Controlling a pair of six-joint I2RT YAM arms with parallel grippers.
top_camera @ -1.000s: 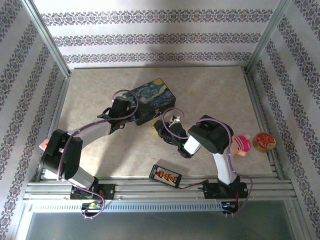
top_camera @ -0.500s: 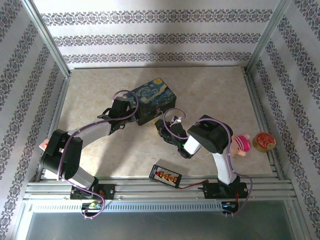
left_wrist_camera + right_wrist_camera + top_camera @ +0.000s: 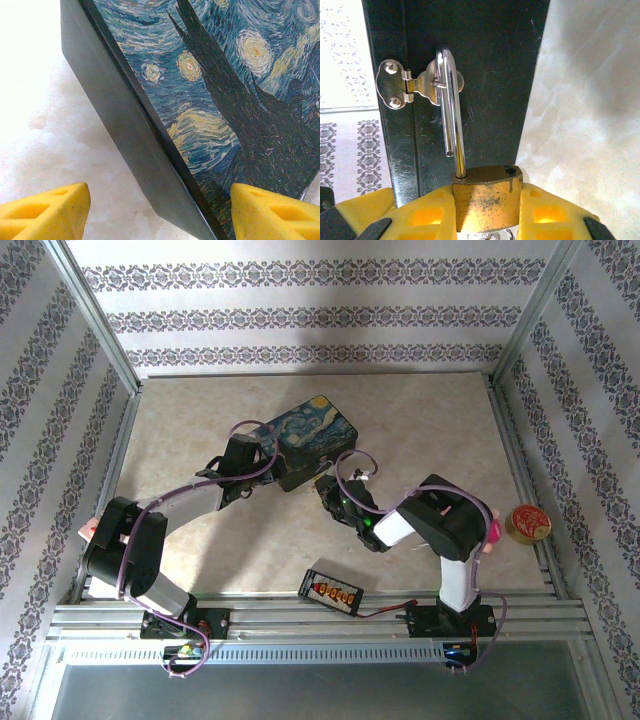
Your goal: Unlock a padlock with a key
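my right claw (image 3: 487, 210) grips the small brass padlock (image 3: 486, 192) — steel shackle (image 3: 451, 100) sprung open, not yet unhooked from the metal hasp (image 3: 415, 85) on the dark blue painted box (image 3: 225, 100); left claw (image 3: 160, 210) gapes wide.

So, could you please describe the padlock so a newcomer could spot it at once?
Find the dark blue swirly-painting box; on its black side wall sits a silver hasp. Hooked through that hasp is the padlock: a scuffed brass body with a chrome shackle standing open, pinched by the right gripper.
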